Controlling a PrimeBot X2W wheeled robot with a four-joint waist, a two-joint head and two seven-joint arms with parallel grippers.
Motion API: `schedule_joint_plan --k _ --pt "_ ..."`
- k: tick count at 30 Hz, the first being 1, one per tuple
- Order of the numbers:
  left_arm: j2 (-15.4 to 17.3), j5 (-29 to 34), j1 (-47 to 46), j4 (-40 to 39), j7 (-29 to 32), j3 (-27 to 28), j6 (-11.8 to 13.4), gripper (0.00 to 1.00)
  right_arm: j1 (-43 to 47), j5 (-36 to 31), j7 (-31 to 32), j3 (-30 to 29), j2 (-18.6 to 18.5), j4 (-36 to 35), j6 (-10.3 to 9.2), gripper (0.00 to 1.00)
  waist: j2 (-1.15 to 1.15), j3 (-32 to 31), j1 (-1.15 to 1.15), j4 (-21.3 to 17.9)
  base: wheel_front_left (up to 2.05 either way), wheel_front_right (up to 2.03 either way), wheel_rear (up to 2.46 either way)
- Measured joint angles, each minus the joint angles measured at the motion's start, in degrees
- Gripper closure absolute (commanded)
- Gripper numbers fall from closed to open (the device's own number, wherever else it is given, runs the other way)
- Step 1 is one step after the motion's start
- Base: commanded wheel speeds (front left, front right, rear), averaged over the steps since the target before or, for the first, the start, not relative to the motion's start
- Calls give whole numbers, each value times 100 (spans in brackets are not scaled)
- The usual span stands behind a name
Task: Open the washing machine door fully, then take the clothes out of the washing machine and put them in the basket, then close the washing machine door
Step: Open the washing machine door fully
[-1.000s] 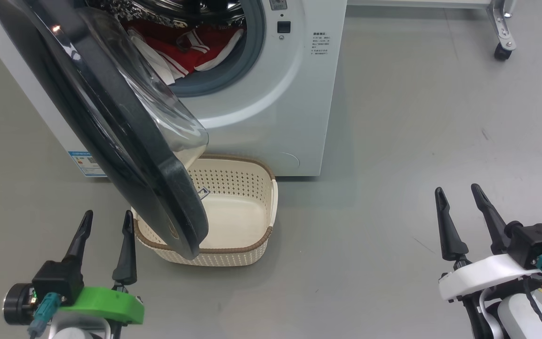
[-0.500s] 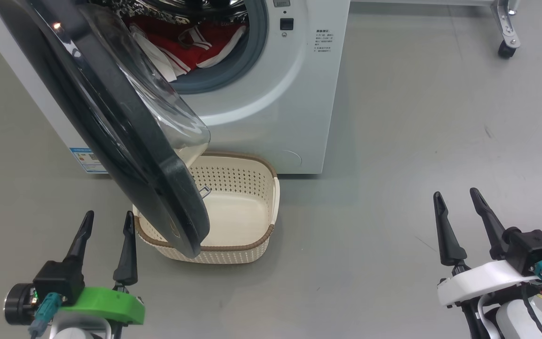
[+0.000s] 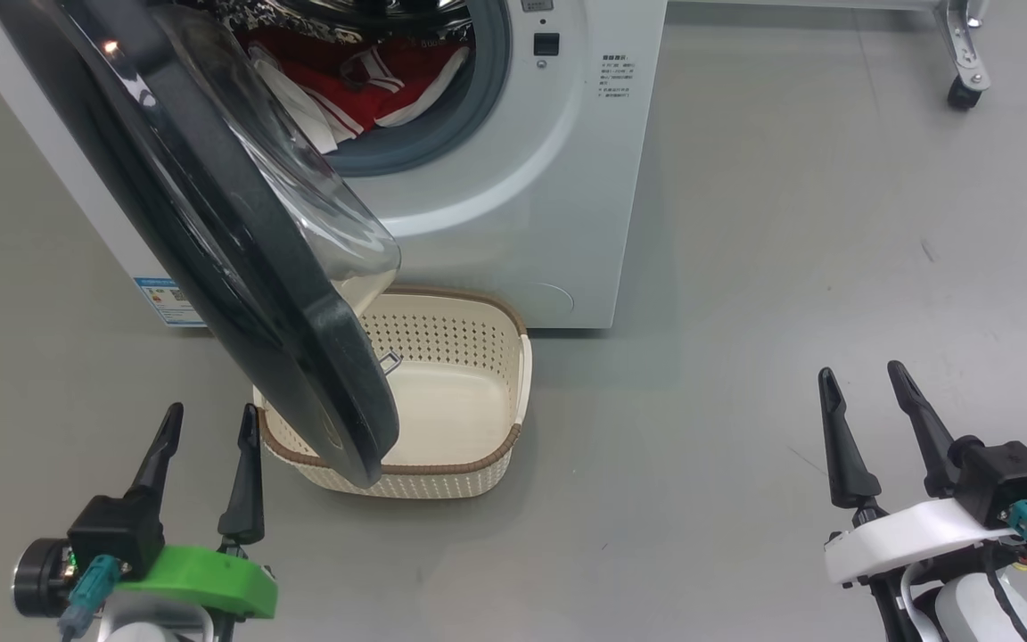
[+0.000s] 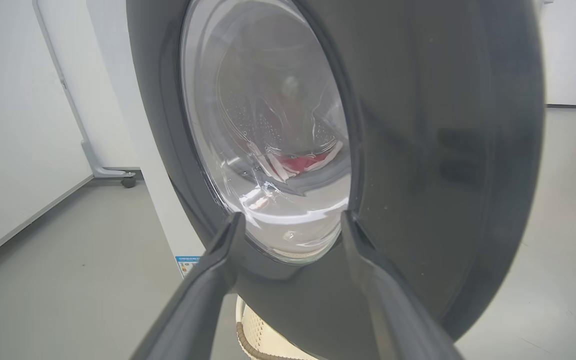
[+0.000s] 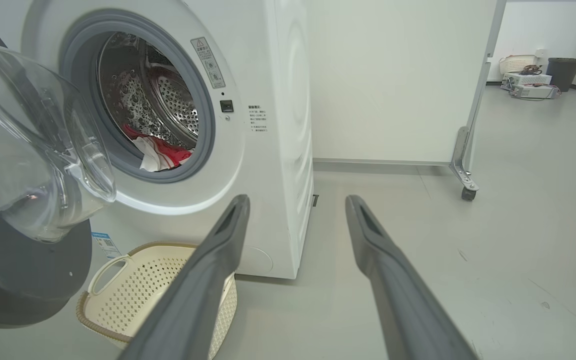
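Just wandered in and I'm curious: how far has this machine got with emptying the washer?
Done: the washing machine door is swung out, though it overhangs the basket, so it may need opening wider. In hand: nothing; the left claw and right claw are both open and empty. Left: the red clothes lie inside the washing machine, the basket is empty, and the door needs closing afterwards.

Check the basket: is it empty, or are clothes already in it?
Empty. The basket shows a bare cream floor in the head view; the red clothes lie inside the washing machine drum.
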Motion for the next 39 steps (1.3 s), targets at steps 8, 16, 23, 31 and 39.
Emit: schedule_joint_plan --k 8,16,23,31,39 --pt "0 76 1 41 0 -86 -37 100 57 -56 0 -2 29 0 0 0 0 -35 0 -11 0 0 0" --pt "0 76 1 21 0 -63 -52 100 103 -97 0 -37 56 -3 0 0 0 -46 0 12 0 0 0" --pt "0 75 1 -3 0 -34 -55 100 105 -144 0 -44 79 -13 0 0 0 -39 0 27 0 0 0" --pt "-1 75 -19 -270 0 88 -58 100 106 -208 0 -40 99 -13 0 0 0 -32 0 34 0 0 0" --pt "-7 -7 -260 -769 -1 381 -58 100 106 -249 0 -38 144 -14 0 0 0 -41 0 49 0 0 0"
